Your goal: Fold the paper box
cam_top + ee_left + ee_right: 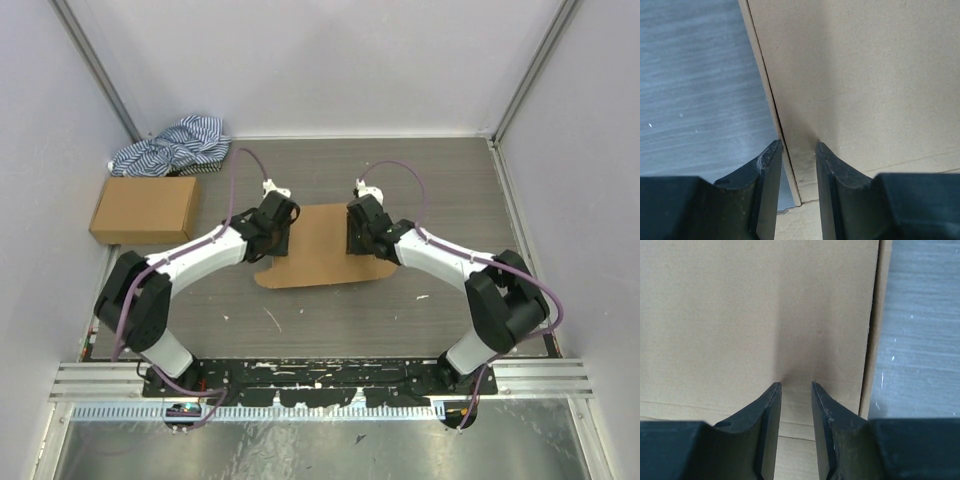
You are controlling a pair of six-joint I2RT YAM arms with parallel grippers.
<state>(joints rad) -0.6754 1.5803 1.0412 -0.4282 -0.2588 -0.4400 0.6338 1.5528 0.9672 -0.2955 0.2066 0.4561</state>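
Cardboard edges frame the scene: the paper box [320, 250] lies flat at the middle of the table [450, 180], with open wood in front of it and behind it. The left gripper [797, 145] straddles the box's left edge, jaws slightly apart and clamping nothing. The right gripper [795, 384] sits just inside the right edge, jaws likewise narrowly apart. All the cardboard is plain brown. Count: one paper box, one carton [145, 210] and one striped cloth [175, 145], the last two at the far left.

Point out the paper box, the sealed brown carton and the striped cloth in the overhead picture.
paper box [320, 245], top external view, middle of its flat panel.
sealed brown carton [145, 210], top external view, centre of its top face.
striped cloth [175, 145], top external view, middle of the bundle.
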